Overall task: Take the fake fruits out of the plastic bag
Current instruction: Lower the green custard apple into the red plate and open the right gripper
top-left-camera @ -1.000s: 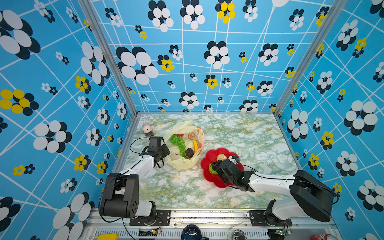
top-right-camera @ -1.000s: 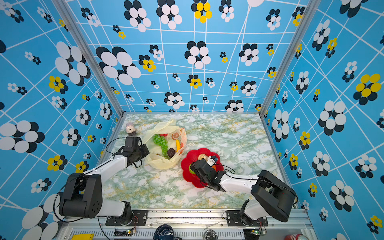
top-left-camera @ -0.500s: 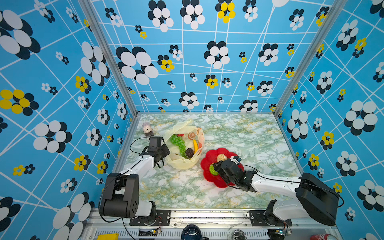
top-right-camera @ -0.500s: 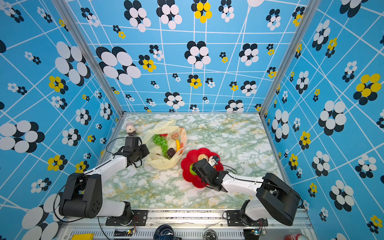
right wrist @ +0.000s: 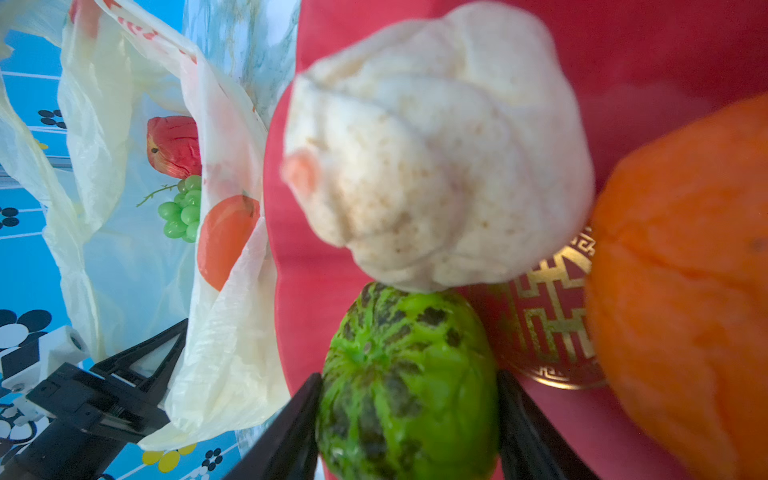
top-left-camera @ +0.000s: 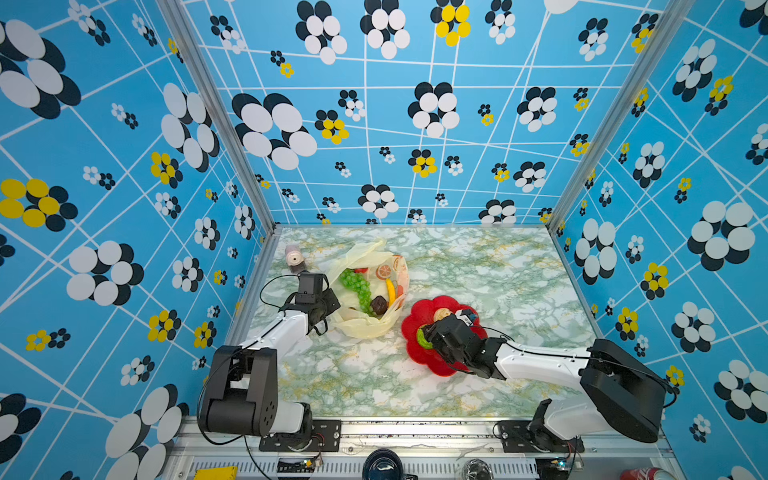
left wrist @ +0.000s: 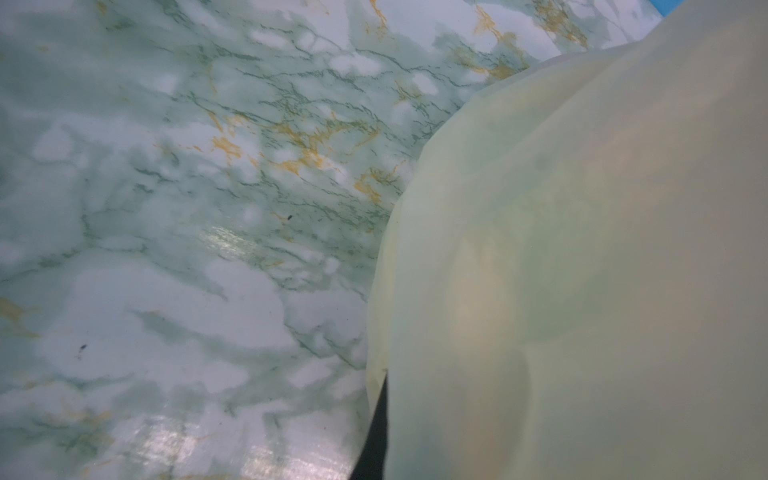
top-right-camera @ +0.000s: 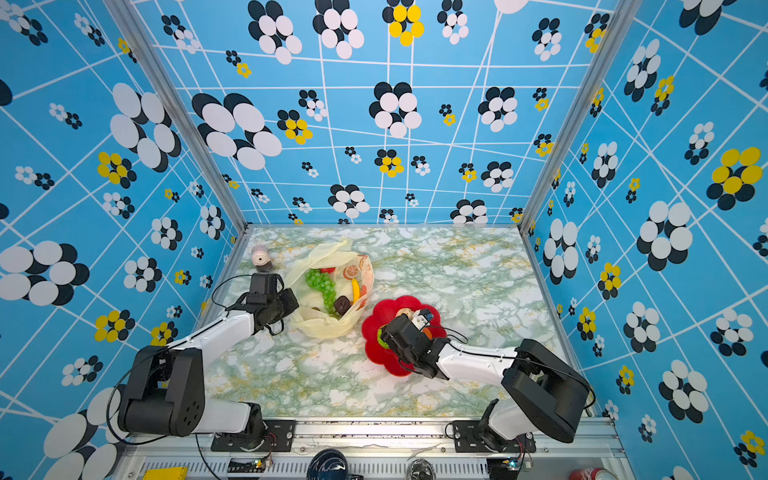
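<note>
**Green netted ball point(right wrist: 409, 415) between the jaws of the right gripper point(right wrist: 408, 375), on red plate point(right wrist: 316, 266).**
Judged light, stiff, slick, best taken across its middle; whether gripped cannot be told; bulb point(right wrist: 436, 145) and orange point(right wrist: 685, 270) crowd ahead, room is left rearward; other fake fruits point(top-left-camera: 357, 286) are kept in the plastic bag point(top-left-camera: 365, 328), pinched by the left gripper point(top-left-camera: 329, 304).

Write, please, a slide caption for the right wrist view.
Right gripper flanking a green ball on the red plate, beside bulb and orange.

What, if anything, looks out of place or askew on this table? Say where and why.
A small pinkish container sits alone at the far left edge of the table, apart from the plastic bag and the red plate; it is no fruit. Nothing looks spilled or damaged.
</note>
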Tool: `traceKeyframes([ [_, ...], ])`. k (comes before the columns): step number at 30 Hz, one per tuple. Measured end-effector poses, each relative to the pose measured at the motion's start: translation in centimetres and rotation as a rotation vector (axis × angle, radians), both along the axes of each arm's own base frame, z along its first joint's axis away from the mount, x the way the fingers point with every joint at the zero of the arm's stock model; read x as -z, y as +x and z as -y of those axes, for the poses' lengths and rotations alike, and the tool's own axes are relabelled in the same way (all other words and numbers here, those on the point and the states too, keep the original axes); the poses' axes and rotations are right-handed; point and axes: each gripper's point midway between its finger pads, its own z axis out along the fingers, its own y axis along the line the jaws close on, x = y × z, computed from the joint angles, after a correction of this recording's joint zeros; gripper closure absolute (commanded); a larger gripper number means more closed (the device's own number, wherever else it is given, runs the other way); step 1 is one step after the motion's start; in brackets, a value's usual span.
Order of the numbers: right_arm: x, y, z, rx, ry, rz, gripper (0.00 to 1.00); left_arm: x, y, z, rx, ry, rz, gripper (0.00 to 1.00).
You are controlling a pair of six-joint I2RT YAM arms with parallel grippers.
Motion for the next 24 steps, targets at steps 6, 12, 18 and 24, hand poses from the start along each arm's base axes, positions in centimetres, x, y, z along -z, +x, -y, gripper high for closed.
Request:
traceKeyframes([
  [6, -0.1, 0.9, -0.1, -0.009, -0.01, 0.073, 0.43, 0.0, 0.0, 0.0, 0.001, 0.001, 0.0, 1.0],
  [12, -0.8, 2.2, -0.4, -0.023, -0.038, 0.174, 0.44, 0.0, 0.0, 0.0, 0.006, 0.005, 0.001, 1.0],
  [18, -0.4, 2.8, -0.1, -0.023, -0.063, 0.233, 0.44, 0.0, 0.0, 0.0, 0.006, 0.005, 0.001, 1.0],
  [24, -0.1, 2.8, 0.1, -0.024, -0.08, 0.249, 0.34, -0.1, 0.1, 0.0, 0.011, 0.008, 0.008, 1.0],
])
